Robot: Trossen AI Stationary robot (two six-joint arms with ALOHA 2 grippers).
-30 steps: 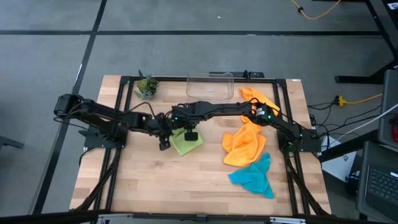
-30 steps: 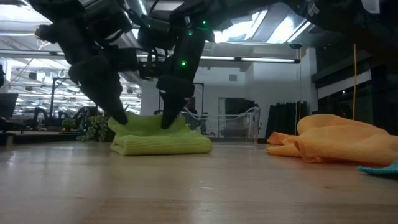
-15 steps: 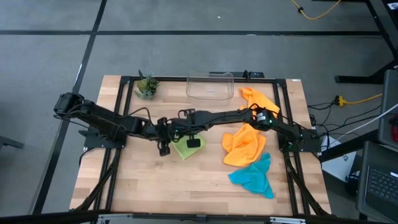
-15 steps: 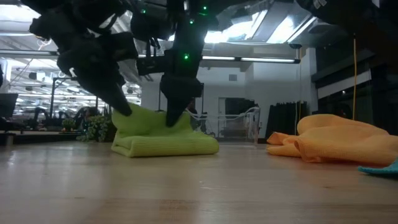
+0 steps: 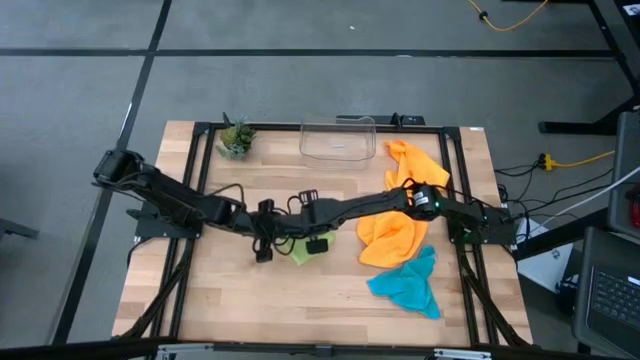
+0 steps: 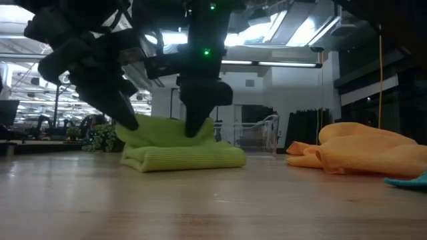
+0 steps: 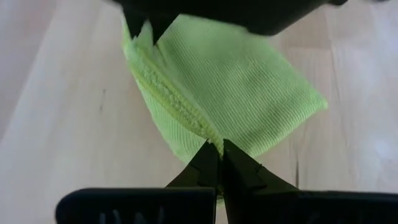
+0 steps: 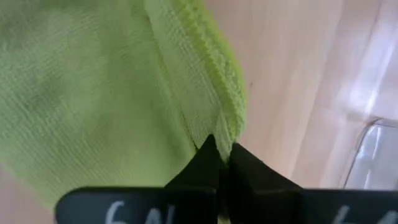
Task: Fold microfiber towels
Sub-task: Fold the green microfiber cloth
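Observation:
A lime green towel (image 5: 298,252) lies folded at the table's middle, its lower layer flat on the wood (image 6: 183,159). My left gripper (image 5: 265,248) is shut on its left end, my right gripper (image 5: 318,243) on its right end. Both lift the upper layer into a low hump (image 6: 163,128). Two orange towels lie crumpled to the right, one (image 5: 392,232) nearer and one (image 5: 408,156) farther. A teal towel (image 5: 408,284) lies crumpled near the front right. My left gripper pinches the lime towel's hemmed edge (image 7: 200,129) between its two fingertips, slanting down from the table's left. That edge is raised off the table and the cloth below it lies on the wood; one layer or several, I cannot tell. My right gripper pinches the hemmed edge (image 8: 225,127) of the same towel at its other end, pointing steeply down from the right. The hem looks doubled there. The held edge is lifted and the rest of the towel lies on the table.
A clear plastic bin (image 5: 338,138) stands at the far edge and a small potted plant (image 5: 236,137) at the far left. Bare wood lies in front of the lime towel and to its left.
Both grippers, still shut on the lime towel, have moved toward the table's near edge. They have dragged the whole towel along, its lower layer still on the table. Seen from above, the towel now covers a nearer patch.

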